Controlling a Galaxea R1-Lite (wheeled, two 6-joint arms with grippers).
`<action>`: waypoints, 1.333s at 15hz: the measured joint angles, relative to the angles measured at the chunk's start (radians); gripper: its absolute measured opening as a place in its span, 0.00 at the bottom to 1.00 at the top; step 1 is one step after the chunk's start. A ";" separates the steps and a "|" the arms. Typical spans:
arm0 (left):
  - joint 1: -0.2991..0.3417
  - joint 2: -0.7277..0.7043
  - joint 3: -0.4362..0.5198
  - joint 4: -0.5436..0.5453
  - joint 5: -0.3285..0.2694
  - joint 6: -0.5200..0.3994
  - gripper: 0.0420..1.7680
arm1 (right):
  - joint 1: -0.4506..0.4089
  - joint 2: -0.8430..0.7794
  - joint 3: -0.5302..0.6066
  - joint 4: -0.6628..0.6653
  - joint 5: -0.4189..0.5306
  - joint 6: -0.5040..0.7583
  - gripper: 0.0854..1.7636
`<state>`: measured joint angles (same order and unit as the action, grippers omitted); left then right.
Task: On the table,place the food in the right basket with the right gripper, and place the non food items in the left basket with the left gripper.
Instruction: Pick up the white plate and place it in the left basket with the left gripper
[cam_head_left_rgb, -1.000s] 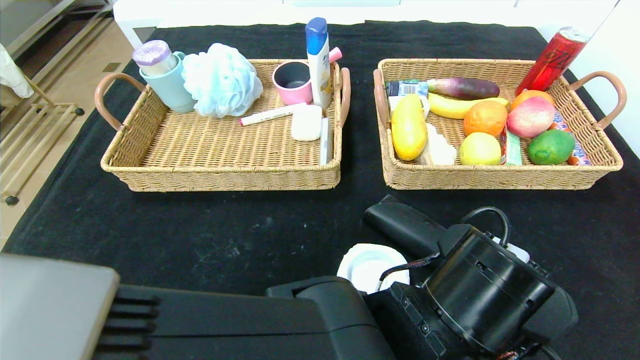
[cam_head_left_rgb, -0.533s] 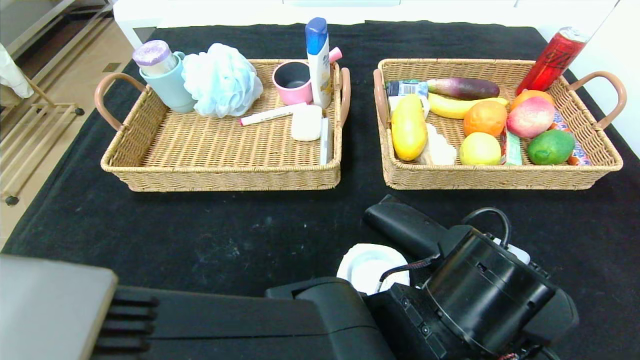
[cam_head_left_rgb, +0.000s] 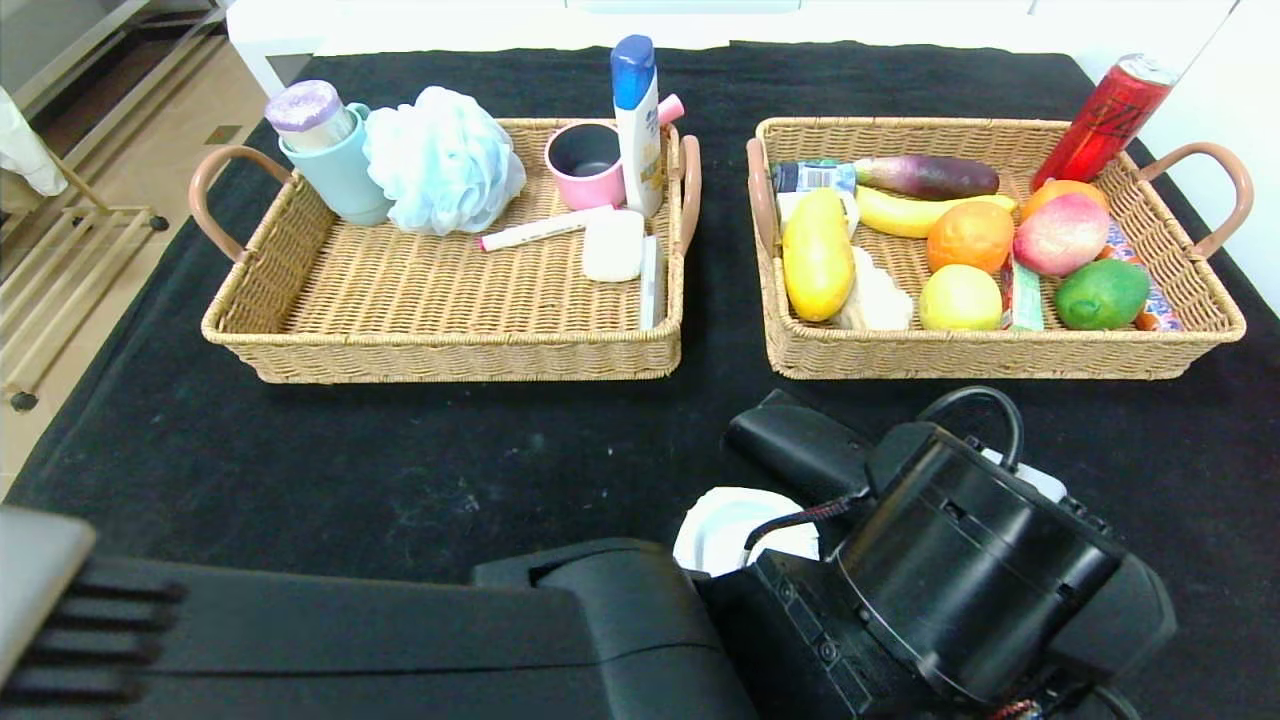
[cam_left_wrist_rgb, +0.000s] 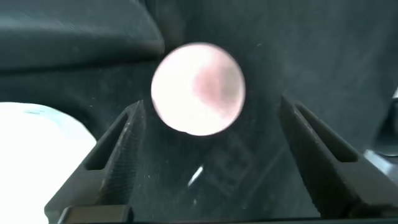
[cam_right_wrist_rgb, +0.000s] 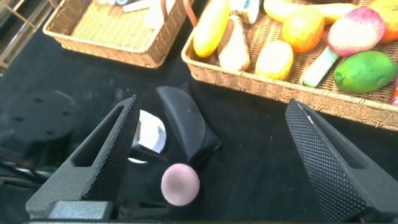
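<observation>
Here the left gripper (cam_left_wrist_rgb: 208, 162) is hanging with fingers spread wide, gripping nothing, right over the pinkish bun (cam_left_wrist_rgb: 198, 88) on the table (cam_left_wrist_rgb: 323, 56); white tub (cam_left_wrist_rgb: 37, 143) is showing at that frame's left edge. Right gripper (cam_right_wrist_rgb: 214, 158) is also standing wide and empty. Its wrist view is showing the bun (cam_right_wrist_rgb: 180, 183), tub and black pouch (cam_right_wrist_rgb: 186, 124), long axis running upper-left to lower-right. Head view is hiding the bun behind the arms, showing one tub (cam_head_left_rgb: 722, 525), one pouch (cam_head_left_rgb: 795, 445), two baskets: left basket (cam_head_left_rgb: 440, 345), right basket (cam_head_left_rgb: 1000, 355).
</observation>
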<state>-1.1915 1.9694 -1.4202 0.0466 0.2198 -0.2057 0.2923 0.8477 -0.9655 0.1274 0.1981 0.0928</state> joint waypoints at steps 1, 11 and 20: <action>-0.004 -0.016 0.003 0.002 -0.001 0.000 0.89 | -0.001 0.000 -0.001 0.000 0.000 0.000 0.97; 0.003 -0.127 0.013 0.053 0.152 0.009 0.95 | -0.003 0.025 0.010 0.001 0.001 0.000 0.97; 0.168 -0.240 0.019 0.234 0.226 -0.005 0.96 | 0.012 0.060 0.051 -0.001 0.037 -0.003 0.97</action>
<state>-1.0232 1.7289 -1.4017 0.2809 0.4457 -0.2106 0.3045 0.9077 -0.9145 0.1268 0.2351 0.0902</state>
